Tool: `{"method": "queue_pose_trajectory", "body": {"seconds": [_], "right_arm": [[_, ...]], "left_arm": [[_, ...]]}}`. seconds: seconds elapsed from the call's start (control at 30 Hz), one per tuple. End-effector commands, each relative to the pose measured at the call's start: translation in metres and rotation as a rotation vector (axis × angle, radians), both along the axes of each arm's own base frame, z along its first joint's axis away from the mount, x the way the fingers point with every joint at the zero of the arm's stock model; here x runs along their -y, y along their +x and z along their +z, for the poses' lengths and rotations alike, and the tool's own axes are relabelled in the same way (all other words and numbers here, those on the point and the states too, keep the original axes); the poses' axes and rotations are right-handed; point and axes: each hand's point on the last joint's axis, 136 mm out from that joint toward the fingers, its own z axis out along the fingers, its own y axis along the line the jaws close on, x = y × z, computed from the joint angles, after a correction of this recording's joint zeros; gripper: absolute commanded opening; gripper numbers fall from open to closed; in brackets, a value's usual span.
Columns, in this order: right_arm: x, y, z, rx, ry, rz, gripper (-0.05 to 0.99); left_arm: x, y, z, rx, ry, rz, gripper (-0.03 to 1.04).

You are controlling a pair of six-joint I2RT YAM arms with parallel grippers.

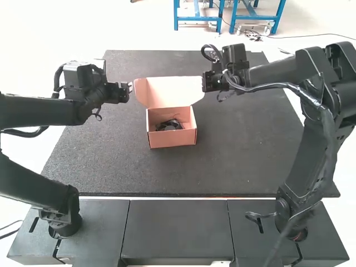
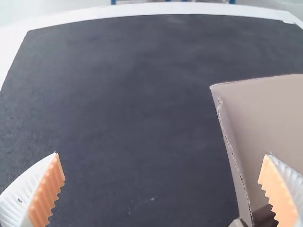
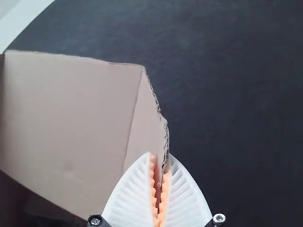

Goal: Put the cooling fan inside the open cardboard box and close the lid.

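A small cardboard box (image 1: 172,134) stands on the black mat (image 1: 111,150), its lid (image 1: 167,90) raised upright behind it. The black cooling fan (image 1: 168,125) lies inside the box. My right gripper (image 1: 204,82) is shut on the lid's right side flap (image 3: 150,137), the corrugated edge pinched between the ribbed white fingers (image 3: 137,194). My left gripper (image 1: 125,92) hovers open just left of the lid's left edge (image 2: 227,137), orange pads (image 2: 45,189) wide apart with nothing between them.
The mat covers most of the table, with open mat to the left, right and front of the box. The table's white surface (image 1: 33,139) borders the mat.
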Motion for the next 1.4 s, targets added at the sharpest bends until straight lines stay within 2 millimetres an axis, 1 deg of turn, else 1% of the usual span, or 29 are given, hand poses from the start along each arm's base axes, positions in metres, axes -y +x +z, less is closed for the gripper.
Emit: {"method": "queue_pose_trajectory", "body": {"seconds": [0.0, 0.07, 0.2, 0.3, 0.47, 0.6, 0.67, 0.83, 0.9, 0.97, 1.03, 1.17, 1.3, 1.37], "right_arm": [[-0.003, -0.014, -0.008, -0.037, 0.005, 0.031, -0.02], [-0.003, -0.017, -0.010, -0.042, 0.006, 0.037, -0.02], [-0.003, -0.023, -0.013, -0.051, 0.006, 0.047, -0.02], [-0.003, -0.025, -0.014, -0.056, 0.010, 0.055, -0.02], [-0.002, -0.027, -0.016, -0.062, 0.016, 0.062, -0.02], [-0.001, -0.027, -0.017, -0.064, 0.018, 0.064, -0.02], [-0.002, -0.029, -0.018, -0.068, 0.020, 0.072, -0.02], [-0.002, -0.032, -0.023, -0.077, 0.020, 0.080, -0.02], [-0.003, -0.032, -0.022, -0.076, 0.022, 0.083, -0.02], [-0.003, -0.033, -0.023, -0.077, 0.023, 0.084, -0.02], [-0.004, -0.033, -0.023, -0.077, 0.024, 0.088, -0.02], [-0.005, -0.033, -0.022, -0.075, 0.026, 0.091, -0.02], [-0.005, -0.034, -0.022, -0.076, 0.026, 0.092, -0.02], [-0.006, -0.035, -0.022, -0.079, 0.029, 0.098, -0.02]], "left_arm": [[0.015, 0.011, 0.014, 0.028, -0.038, -0.033, 0.97], [0.021, 0.017, 0.011, 0.018, -0.048, -0.042, 0.97], [0.026, 0.027, 0.002, -0.005, -0.062, -0.044, 0.97], [0.027, 0.035, -0.002, -0.008, -0.066, -0.041, 0.97], [0.029, 0.042, -0.007, -0.017, -0.066, -0.041, 0.97], [0.029, 0.046, -0.018, -0.031, -0.063, -0.039, 0.94], [0.029, 0.049, -0.018, -0.020, -0.064, -0.036, 0.90], [0.030, 0.054, -0.015, -0.020, -0.084, -0.031, 0.89], [0.030, 0.055, -0.012, -0.017, -0.089, -0.030, 0.84], [0.031, 0.057, -0.009, -0.012, -0.089, -0.030, 0.83], [0.031, 0.058, -0.007, -0.009, -0.090, -0.030, 0.79], [0.033, 0.059, -0.005, -0.013, -0.093, -0.038, 0.68], [0.034, 0.058, -0.007, -0.037, -0.112, -0.037, 0.67], [0.034, 0.057, -0.008, -0.044, -0.118, -0.041, 0.54]]}}
